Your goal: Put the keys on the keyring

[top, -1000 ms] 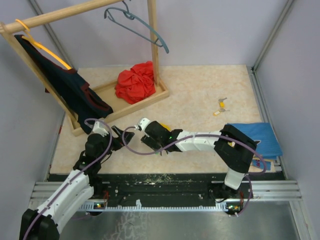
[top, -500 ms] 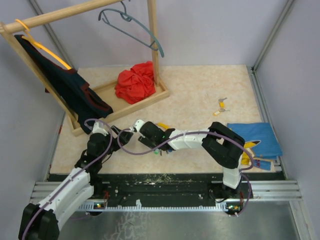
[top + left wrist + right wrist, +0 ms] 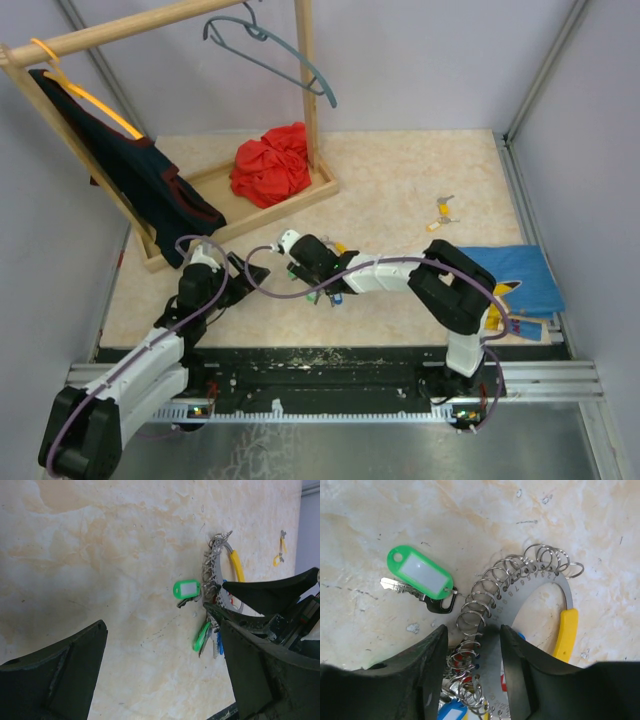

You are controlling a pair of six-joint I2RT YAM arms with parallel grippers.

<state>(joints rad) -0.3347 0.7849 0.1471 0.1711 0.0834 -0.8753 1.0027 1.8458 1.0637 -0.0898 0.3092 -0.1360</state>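
Right gripper (image 3: 473,629) is at mid-frame, fingers narrowly parted astride the keyring (image 3: 542,592), grip unclear. Left gripper (image 3: 162,625) gapes wide, empty. Best steady the ring before threading the green-tagged key (image 3: 420,575).

1. Bright, even light falls from above, and shadows on the table (image 3: 400,180) are soft and short.
2. The top view is sharp throughout.
3. In the wrist views, the left fingers (image 3: 55,680) and right fingers (image 3: 410,675) loom dark and soft-edged near the lens.
4. Small glints dot the keyring (image 3: 535,587).

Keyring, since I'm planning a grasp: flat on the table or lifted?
Flat: the keyring lies on the table, numbered face up.
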